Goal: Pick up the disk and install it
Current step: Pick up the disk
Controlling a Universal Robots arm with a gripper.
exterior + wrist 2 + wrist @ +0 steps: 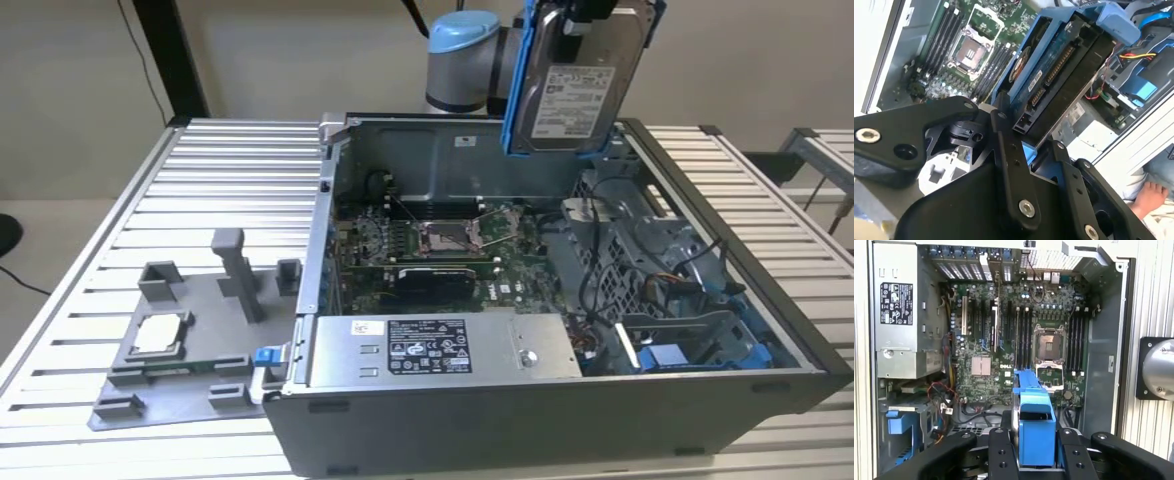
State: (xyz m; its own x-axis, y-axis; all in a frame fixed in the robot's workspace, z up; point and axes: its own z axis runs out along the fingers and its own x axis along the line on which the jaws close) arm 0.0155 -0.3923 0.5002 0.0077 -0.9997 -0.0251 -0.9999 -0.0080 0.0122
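Observation:
The disk (577,95), a silver-grey drive with a white label in a bright blue carrier, hangs upright in the air above the back right corner of the open computer case (327,200). My gripper (587,25) is shut on its upper end. In both wrist views the black fingers (1000,452) clamp the blue carrier (1034,410) from two sides. In the second wrist view the disk (1054,75) shows its connector edge and points down toward the case. The motherboard (1004,340) lies below it.
A grey power supply box (427,345) fills the case's front. A drive cage with a blue bay (667,355) and loose cables sits at the exterior view's right. A grey fixture (200,370) holding a small square chip (160,335) lies left of the case. Part of a person (1149,195) is beside the table.

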